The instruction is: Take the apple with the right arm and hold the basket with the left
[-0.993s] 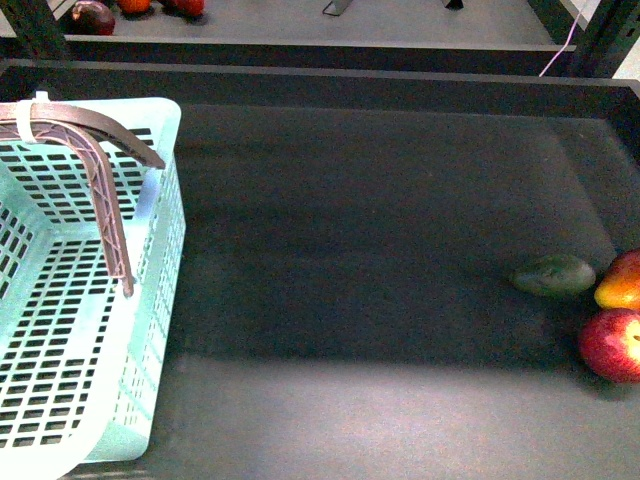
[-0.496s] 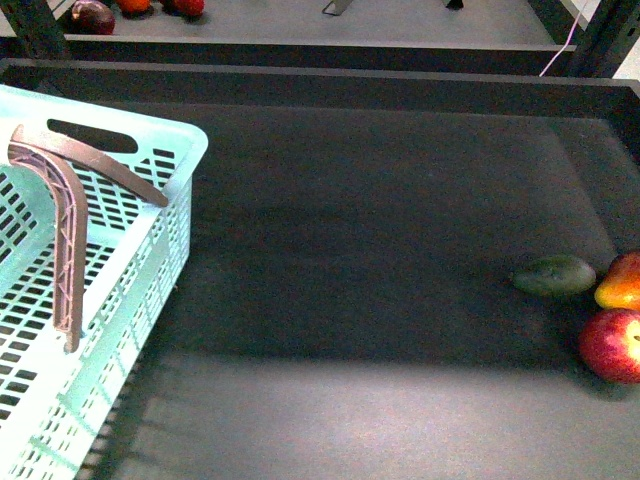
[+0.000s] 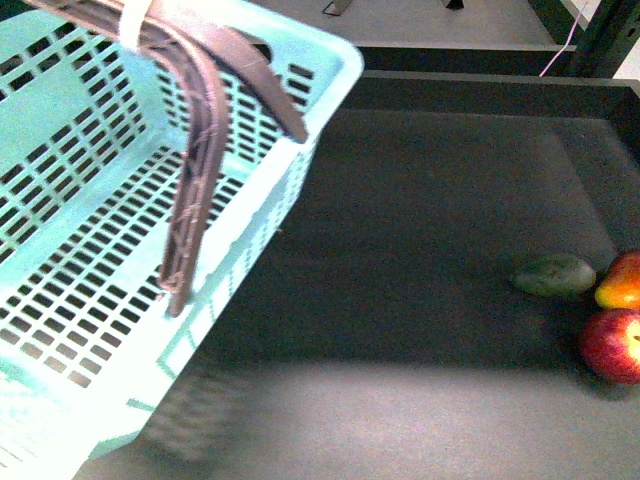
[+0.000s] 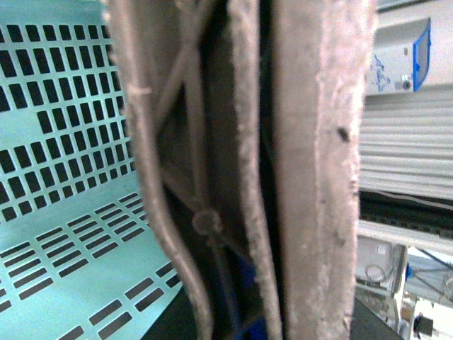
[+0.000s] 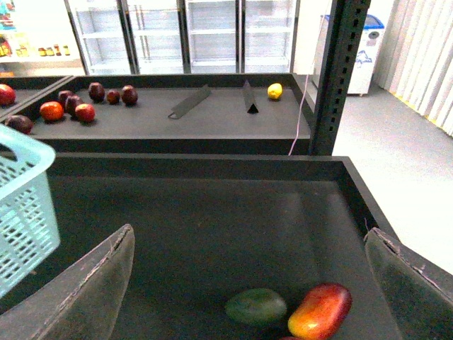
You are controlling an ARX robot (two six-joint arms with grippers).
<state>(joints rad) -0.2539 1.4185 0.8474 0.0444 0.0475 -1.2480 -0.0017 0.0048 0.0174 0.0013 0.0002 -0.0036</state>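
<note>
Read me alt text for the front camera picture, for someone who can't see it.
A pale turquoise slotted basket with brown swing handles fills the left side, tilted over a dark tray. At the far right edge lie a dark green fruit, a red-yellow fruit and, nearest the camera, the red apple.

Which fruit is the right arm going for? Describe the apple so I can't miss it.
On the dark shelf, look to the far right edge, opposite the basket, where three fruits cluster. The apple is the nearest of them: round and red, unlike the dark green oval fruit and the elongated red-yellow fruit behind it.
</note>
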